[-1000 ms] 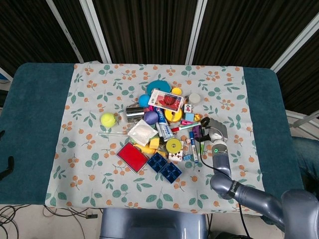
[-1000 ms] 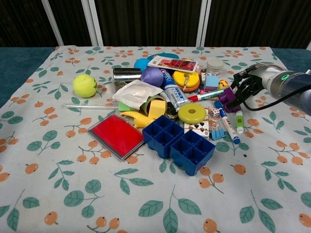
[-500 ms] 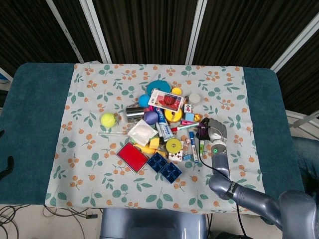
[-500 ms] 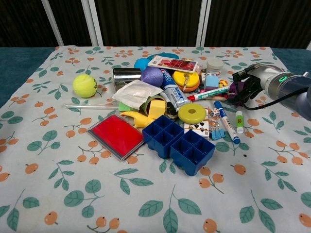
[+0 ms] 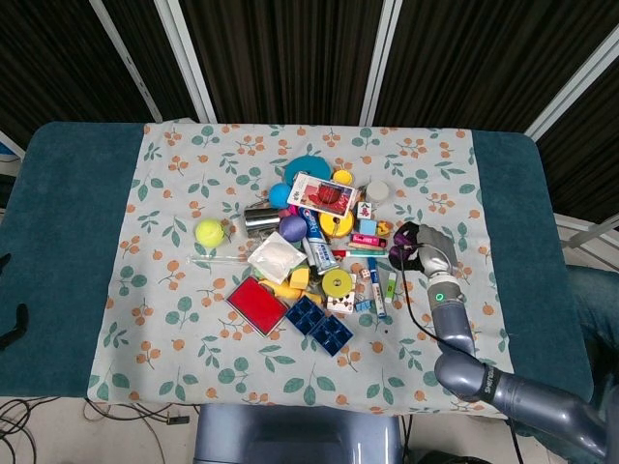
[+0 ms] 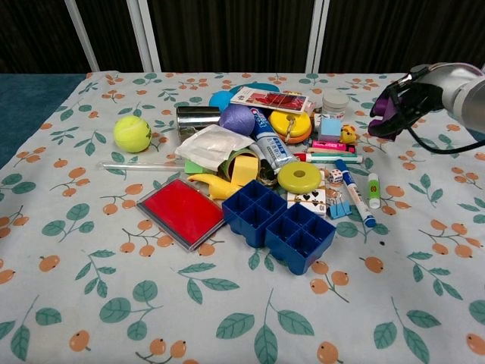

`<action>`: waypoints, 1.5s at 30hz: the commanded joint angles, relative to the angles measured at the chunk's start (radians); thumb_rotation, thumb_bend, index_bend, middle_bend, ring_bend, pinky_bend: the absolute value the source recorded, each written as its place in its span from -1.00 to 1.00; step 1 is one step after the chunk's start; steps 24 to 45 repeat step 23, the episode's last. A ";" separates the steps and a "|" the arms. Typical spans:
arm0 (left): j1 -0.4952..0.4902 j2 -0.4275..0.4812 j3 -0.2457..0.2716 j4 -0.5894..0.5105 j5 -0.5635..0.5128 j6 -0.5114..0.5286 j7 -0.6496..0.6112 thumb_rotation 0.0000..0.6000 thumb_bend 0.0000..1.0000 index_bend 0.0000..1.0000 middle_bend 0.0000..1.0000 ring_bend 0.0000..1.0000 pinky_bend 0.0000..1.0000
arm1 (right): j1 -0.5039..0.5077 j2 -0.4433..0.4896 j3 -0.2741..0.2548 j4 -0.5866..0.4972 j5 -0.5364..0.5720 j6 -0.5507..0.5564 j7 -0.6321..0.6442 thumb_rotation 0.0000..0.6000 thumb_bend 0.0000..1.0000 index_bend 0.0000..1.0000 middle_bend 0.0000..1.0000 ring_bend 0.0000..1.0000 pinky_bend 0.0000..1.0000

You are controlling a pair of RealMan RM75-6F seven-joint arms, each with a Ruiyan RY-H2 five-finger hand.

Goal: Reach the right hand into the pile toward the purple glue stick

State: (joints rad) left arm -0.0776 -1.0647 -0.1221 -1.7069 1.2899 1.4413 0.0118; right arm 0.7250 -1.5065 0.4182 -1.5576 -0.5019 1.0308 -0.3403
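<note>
1. Since a second ago my right hand (image 6: 405, 102) has risen off the pile's three o'clock edge with the purple glue stick (image 6: 384, 114) in it; back then the hand was low at the pile, fingers around the stick beside the blue marker.
2. Right now I see the fingers (image 6: 395, 97) curled around the glue stick, gripping it, with its purple body showing below them in the chest view.
3. From the head view the right hand (image 5: 427, 247) sits at about three o'clock from the pile, and the glue stick (image 5: 407, 255) shows as a dark purple patch at the hand's nine o'clock side.
4. On the bench (image 6: 91, 303) the blue marker (image 6: 355, 192) lies at the pile's three o'clock edge, with a small green-and-white tube (image 6: 373, 189) just beside it on its three o'clock side.
5. At the pile's six o'clock, the blue compartment tray (image 6: 279, 224) lies next to the red flat case (image 6: 184, 211), and the yellow tape roll (image 6: 299, 177) sits just at the tray's twelve o'clock.
6. Well apart at nine o'clock is the tennis ball (image 6: 132, 133).
7. My left hand shows only its fingertips, at the head view's left edge.
</note>
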 commanded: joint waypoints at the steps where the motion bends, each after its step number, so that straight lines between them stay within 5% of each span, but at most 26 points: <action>1: 0.001 0.000 0.000 -0.001 0.001 0.001 0.000 1.00 0.02 -0.94 -1.00 -1.00 -0.94 | -0.040 0.077 0.017 -0.096 -0.052 -0.003 0.054 1.00 -0.22 -0.11 0.09 0.02 -0.40; 23: 0.004 -0.004 0.004 -0.005 0.006 0.010 0.013 1.00 0.02 -0.94 -1.00 -1.00 -0.94 | -0.263 0.445 0.083 -0.503 -0.372 -0.014 0.437 1.00 -0.22 -0.11 0.09 0.01 -0.40; 45: 0.004 -0.004 0.004 -0.005 0.006 0.010 0.013 1.00 0.02 -0.94 -1.00 -1.00 -0.94 | -0.263 0.445 0.083 -0.503 -0.372 -0.014 0.437 1.00 -0.22 -0.11 0.09 0.01 -0.40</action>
